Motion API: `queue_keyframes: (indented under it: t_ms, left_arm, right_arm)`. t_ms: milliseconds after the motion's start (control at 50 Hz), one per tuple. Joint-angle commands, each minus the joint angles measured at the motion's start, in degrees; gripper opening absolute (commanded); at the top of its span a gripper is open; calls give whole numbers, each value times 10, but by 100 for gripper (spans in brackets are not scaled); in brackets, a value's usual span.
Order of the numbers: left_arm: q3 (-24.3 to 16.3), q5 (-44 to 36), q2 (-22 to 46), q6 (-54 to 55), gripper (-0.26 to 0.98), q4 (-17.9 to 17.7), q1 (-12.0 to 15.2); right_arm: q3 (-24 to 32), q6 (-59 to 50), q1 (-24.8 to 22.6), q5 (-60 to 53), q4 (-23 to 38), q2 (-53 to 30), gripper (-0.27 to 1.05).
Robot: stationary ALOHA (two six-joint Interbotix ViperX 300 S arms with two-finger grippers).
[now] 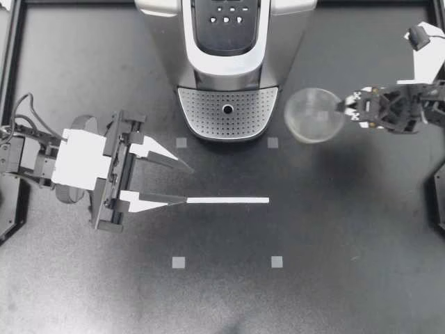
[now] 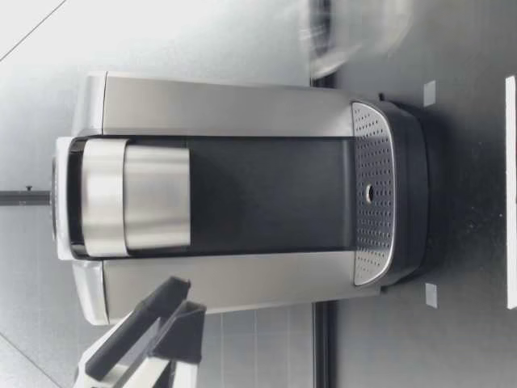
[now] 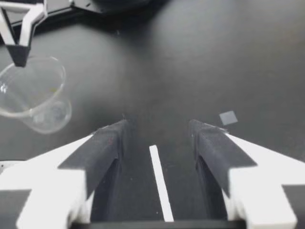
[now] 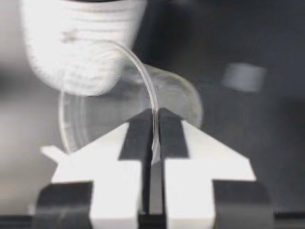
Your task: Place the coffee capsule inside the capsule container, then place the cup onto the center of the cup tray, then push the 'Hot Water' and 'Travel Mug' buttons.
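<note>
Plastic, clear and thin, was what the cup was made of; it sat right at the tips of my right gripper, just beside the cup tray of the coffee machine, not on it yet. My right gripper was pressed almost together, pinching the wall of the cup at its rim; in the right wrist view one finger was inside the cup and the other outside, with only the thin wall between them. From the left wrist view the cup looked tipped a little; I could not tell if its bottom touched the table.

I think a cup like this was very light, so lifting it took little force; it was also soft and bendy, so a hard squeeze could dent or crack it; the smooth wall could slip or swing in a pinch at one spot. The rim looked like the best place to hold, since it was the stiffest part and it was open to the fingers; slow moves would keep the cup from swinging.

My left gripper was half open and held nothing; a white strip on the table ran out ahead of it, starting at one of its fingertips; the cup was well apart from it, far ahead and off to one side. No coffee capsule showed in any view, so I could not tell where it was.
</note>
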State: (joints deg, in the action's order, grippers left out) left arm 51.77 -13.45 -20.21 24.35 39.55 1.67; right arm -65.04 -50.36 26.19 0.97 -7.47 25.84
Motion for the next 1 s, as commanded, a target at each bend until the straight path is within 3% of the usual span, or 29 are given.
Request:
queue_keyframes:
  t_ms: [0,320,660,980]
  left_arm:
    - [-9,-4,-4,-1,45,-2,0]
    - [-11,-4,-4,-2,45,-1,1]
    - [-8,-4,-6,0,45,-1,0]
    - [-7,-5,-6,-1,45,-1,0]
  right_arm:
    - [21,-13,-17,-27,-1,2,11]
    - [65,-68,-64,-121,2,-58,10]
    - [138,-66,-64,-127,29,-156,9]
    - [174,-65,-52,-149,33,-211,9]
